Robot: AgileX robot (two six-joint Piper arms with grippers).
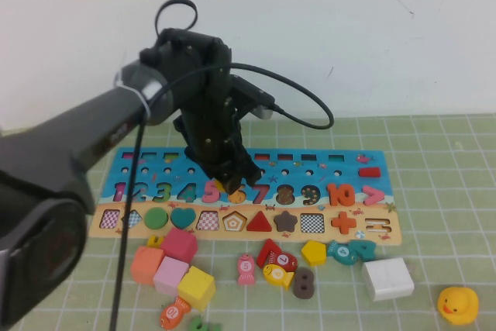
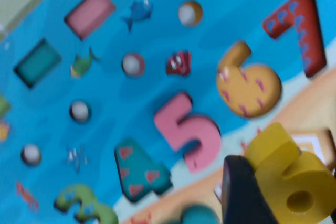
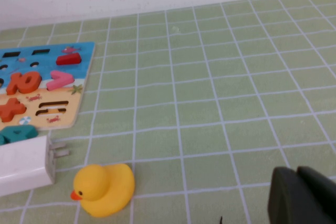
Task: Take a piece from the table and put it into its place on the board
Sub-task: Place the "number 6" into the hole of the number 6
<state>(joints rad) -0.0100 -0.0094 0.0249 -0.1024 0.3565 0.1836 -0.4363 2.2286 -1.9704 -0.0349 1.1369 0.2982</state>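
Left tool (image 1: 228, 181) gripping piece (image 2: 286, 174); right tool (image 3: 302, 195) aside.

A bright yellow wooden numeral "6" (image 2: 289, 174) sits against a dark finger (image 2: 242, 195) of the left gripper (image 2: 262, 192), above the long blue wooden board (image 2: 131, 98). Beneath lie a printed orange 6 (image 2: 249, 85), pink 5 (image 2: 189, 132), teal 4 (image 2: 140, 174) and red 7 (image 2: 302, 27).

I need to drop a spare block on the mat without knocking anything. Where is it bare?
Bare mat lies right of the board, above the duck. Below the board, loose blocks crowd it. Left gripper holds the yellow 6 over the board; right gripper sits beyond the duck.
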